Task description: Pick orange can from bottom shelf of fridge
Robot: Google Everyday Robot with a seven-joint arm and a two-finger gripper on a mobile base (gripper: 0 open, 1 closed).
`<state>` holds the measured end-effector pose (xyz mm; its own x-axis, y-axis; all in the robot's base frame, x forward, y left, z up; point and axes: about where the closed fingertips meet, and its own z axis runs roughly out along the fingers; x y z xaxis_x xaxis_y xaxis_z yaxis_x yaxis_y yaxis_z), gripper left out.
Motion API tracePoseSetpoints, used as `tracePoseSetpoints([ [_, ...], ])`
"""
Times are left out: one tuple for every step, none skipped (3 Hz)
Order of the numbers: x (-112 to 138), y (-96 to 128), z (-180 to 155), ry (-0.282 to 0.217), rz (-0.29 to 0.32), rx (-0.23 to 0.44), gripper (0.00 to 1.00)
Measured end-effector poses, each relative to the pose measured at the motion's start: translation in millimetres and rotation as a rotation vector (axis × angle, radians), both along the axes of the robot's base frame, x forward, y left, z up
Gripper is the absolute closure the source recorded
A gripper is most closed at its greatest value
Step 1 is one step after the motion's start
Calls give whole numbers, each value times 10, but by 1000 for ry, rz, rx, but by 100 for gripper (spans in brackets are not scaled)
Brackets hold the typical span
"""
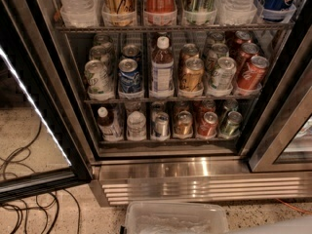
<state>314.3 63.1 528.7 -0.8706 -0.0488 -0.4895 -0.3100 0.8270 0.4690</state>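
The orange can [208,124] is seen on the bottom shelf [170,141] of the fridge [195,170], in the front row and right of the middle. It is stood upright, its long axis vertical, and its silver top and pull tab are turned up toward the camera. A gold-brown can [184,123] is set just beside it on the left and a green can [230,124] just beside it on the right. Another red can [204,107] is lined up close behind it. Its front face is left uncovered toward the open doorway, and a gap is kept between its top and the rack above [165,100]. The glass door [34,106] is swung wide at the left.

Only a pale sliver of the arm [285,226] is shown, at the lower right edge beside a clear plastic tub [175,217] on the floor. The gripper is placed outside the view, so its grip cannot be judged.
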Motion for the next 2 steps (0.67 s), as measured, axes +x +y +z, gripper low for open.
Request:
tracePoseSetpoints([
  [0,-1,0,0,0,0,0],
  [107,-154,37,-32,-74,33,0],
])
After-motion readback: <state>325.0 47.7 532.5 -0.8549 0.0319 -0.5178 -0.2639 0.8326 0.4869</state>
